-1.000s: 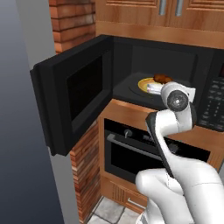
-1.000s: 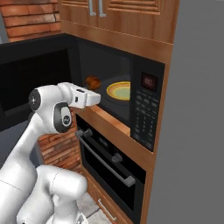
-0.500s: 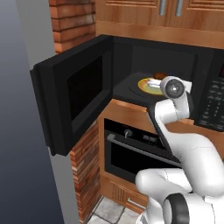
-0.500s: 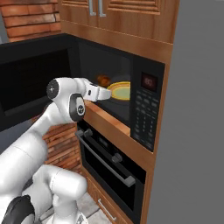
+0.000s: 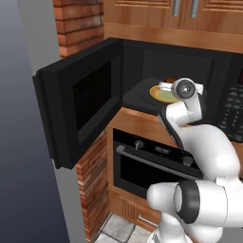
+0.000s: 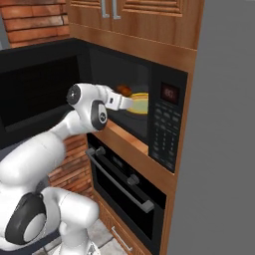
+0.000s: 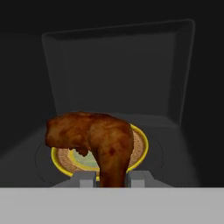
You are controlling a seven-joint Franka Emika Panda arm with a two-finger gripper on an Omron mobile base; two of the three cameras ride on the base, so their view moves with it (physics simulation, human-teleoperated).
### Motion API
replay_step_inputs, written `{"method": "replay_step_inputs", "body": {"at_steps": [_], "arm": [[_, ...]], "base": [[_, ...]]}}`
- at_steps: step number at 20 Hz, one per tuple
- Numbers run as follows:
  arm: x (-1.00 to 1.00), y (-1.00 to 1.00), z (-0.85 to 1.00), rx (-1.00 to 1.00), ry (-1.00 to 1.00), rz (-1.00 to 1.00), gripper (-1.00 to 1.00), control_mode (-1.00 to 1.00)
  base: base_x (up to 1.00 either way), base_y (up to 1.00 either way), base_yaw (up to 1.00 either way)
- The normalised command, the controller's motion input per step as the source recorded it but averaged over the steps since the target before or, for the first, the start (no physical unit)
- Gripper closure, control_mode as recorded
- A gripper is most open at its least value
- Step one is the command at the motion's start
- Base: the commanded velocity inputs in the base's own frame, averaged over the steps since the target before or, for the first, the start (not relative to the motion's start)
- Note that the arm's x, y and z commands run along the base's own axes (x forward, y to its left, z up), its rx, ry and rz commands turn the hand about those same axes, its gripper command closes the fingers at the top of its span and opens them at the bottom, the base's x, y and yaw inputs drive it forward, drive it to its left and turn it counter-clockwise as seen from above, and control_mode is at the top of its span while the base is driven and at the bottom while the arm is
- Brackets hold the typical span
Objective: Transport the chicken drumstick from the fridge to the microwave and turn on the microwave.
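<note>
Inside the open microwave (image 5: 142,71), fingers (image 7: 85,178) clenched on the chicken drumstick (image 7: 98,140), above a yellow-rimmed plate (image 7: 139,153)

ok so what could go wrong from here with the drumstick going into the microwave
1. The chicken drumstick is pinched by its narrow end between the gripper fingers, its bulk overhanging to one side; it could twist or slip before release.
2. It hangs near the front rim of the yellow plate; released here it may land on the edge, tip the plate or roll onto the microwave floor.
3. The microwave door stands wide open and must be closed before starting.
</note>
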Motion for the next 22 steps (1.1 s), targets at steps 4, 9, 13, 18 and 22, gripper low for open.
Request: {"method": "replay_step_inputs", "body": {"at_steps": [4,9,13,18,22], "arm": [[0.39,-0.06,-0.32,0.01,0.00,0.00,1.00,-1.00],[0.30,-0.16,-0.16,0.03,0.00,0.00,1.00,-1.00],[0.18,-0.20,-0.14,0.05,0.03,0.00,1.00,-1.00],[0.14,-0.08,-0.11,0.04,0.05,0.00,1.00,-1.00],[0.19,-0.01,-0.06,0.02,0.02,0.00,1.00,-1.00]], "base": [[0.00,0.00,0.00],[0.00,0.00,0.00],[0.00,0.00,0.00],[0.00,0.00,0.00],[0.00,0.00,0.00]]}}
